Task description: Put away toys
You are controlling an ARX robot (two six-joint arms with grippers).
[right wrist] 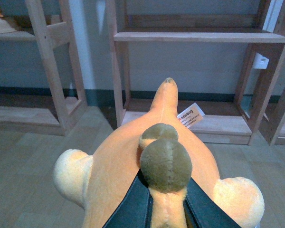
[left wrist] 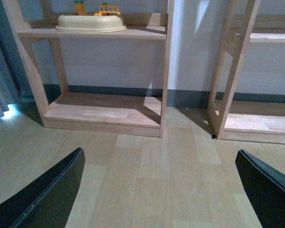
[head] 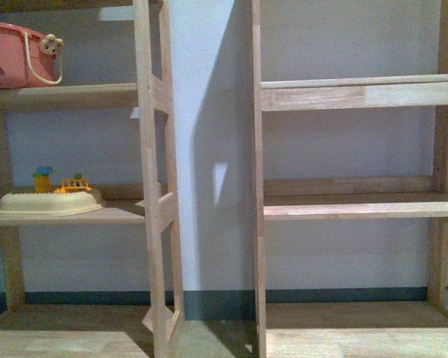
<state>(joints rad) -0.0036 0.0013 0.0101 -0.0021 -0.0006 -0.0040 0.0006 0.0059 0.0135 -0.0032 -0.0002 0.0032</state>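
right wrist view is half filled by the orange-yellow plush toy (right wrist: 123,175), pinched in the right gripper (right wrist: 167,197). its 2 dark fingers (right wrist: 130,204) press on a narrow part of the plush just under a round olive-brown bump, so the jaws stand nearly together with soft fabric squeezed between them. the toy hangs clear of the floor (left wrist: 147,166), out in front of the right shelf unit (right wrist: 199,36) and apart from it. a white tag (right wrist: 190,116) sticks out beside the toy's tapered far end. its orange print is too small and tilted to read, and no other writing shows.

the left gripper (left wrist: 156,190) hovers over the floor with its jaws spread wide and nothing between them.

front view shows neither arm. the left shelf unit (head: 153,186) carries a cream tub (head: 48,203) with small yellow toys (head: 60,181) on top of it, and a pink basket (head: 11,52) 1 board higher.

as i judge it, the pickup is done. setting the toy on a shelf and letting go are left, and which board is meant i cannot tell.
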